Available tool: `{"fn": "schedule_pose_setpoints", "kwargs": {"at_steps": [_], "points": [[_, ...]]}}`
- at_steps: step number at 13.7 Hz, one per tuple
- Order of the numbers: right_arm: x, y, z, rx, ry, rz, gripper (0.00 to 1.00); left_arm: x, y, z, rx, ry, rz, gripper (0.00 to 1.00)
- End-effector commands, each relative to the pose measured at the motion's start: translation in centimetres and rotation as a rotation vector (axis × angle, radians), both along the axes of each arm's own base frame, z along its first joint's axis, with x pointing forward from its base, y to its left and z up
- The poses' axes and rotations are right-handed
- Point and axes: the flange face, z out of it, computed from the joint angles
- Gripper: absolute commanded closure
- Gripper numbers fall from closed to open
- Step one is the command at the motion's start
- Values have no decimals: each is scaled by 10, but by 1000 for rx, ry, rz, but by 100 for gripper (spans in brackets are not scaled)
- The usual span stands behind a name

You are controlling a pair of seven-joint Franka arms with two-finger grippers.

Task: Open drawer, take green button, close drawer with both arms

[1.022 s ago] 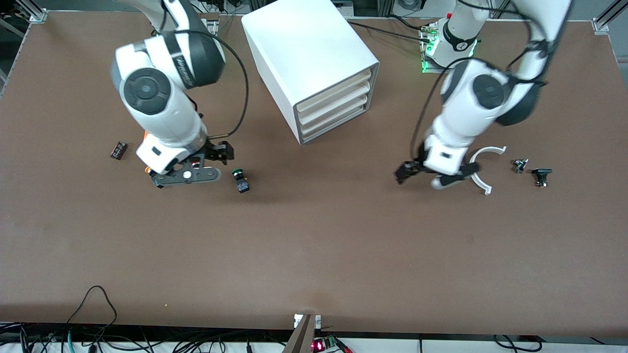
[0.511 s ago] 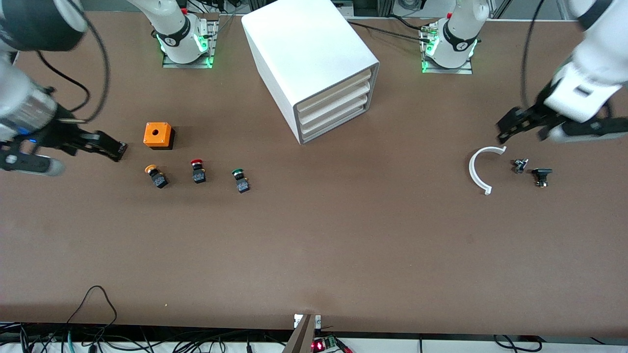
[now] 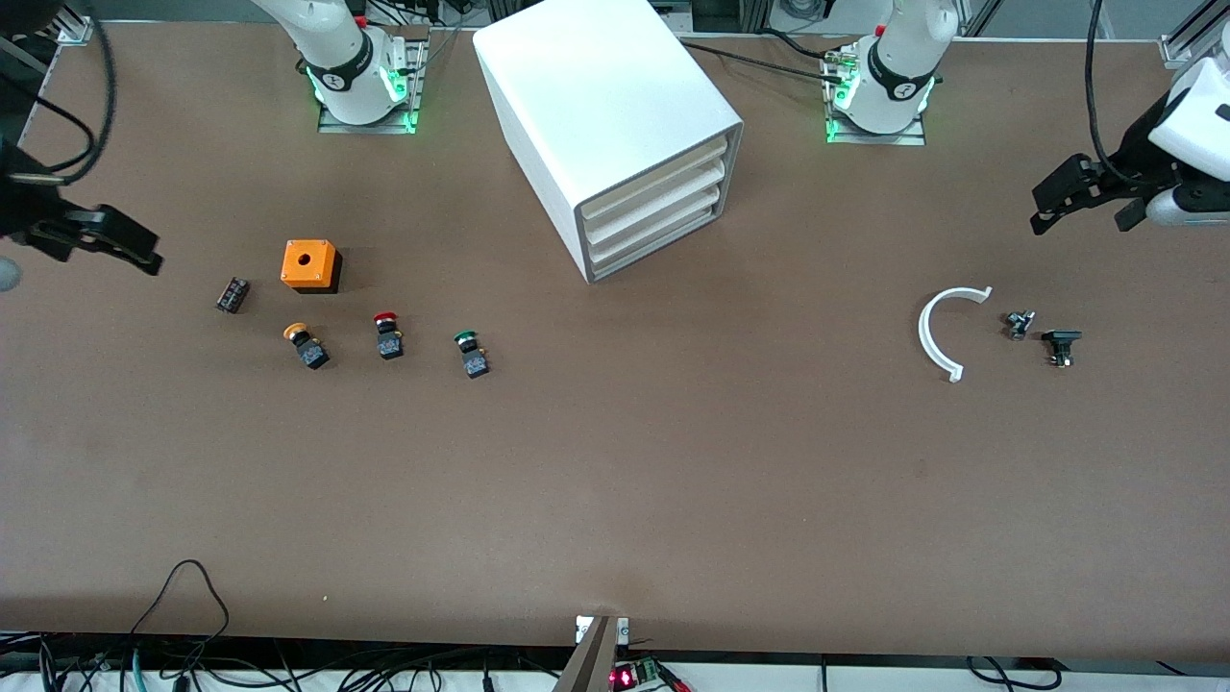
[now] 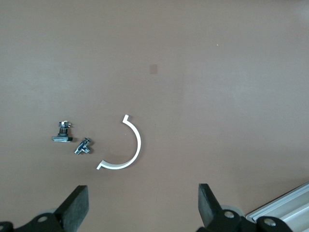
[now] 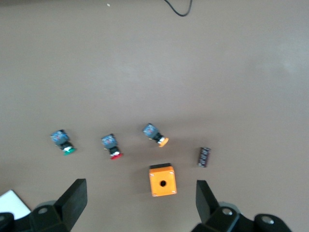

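The white cabinet (image 3: 615, 115) stands at the table's back middle with all four drawers pushed in; the bottom drawer (image 3: 663, 242) is shut. The green-capped button (image 3: 469, 350) lies on the table, nearer the front camera than the cabinet and toward the right arm's end; it also shows in the right wrist view (image 5: 63, 141). My right gripper (image 3: 77, 267) is open and empty, high over the right arm's end of the table, and shows in its own view (image 5: 140, 203). My left gripper (image 3: 1081, 216) is open and empty, high over the left arm's end, and shows in its own view (image 4: 142, 212).
A red-capped button (image 3: 387, 334), a yellow-orange-capped button (image 3: 306, 344), an orange box (image 3: 309, 265) and a small black part (image 3: 232, 294) lie near the green button. A white arc piece (image 3: 947, 332) and two small fittings (image 3: 1061, 346) lie toward the left arm's end.
Both arms have risen and swung outward from near the table's middle to its two ends. The green button and the drawers have not moved.
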Motion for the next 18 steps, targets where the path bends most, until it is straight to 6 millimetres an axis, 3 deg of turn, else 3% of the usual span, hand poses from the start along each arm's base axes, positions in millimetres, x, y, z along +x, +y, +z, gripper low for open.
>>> {"fn": "schedule_pose_setpoints", "kwargs": {"at_steps": [1,3,8,18], "points": [[-12,-37,-2,1,17,25,0,2,1,2,4,24,-29,0],[-13,-50,-7,4,21,46,0,6,2,6,4,29,-29,0],[-36,-45,-28,21,68,55,0,7,-1,8,3,26,-34,0],[-43,-39,-25,30,70,61,0,7,0,8,3,26,-34,0]]}}
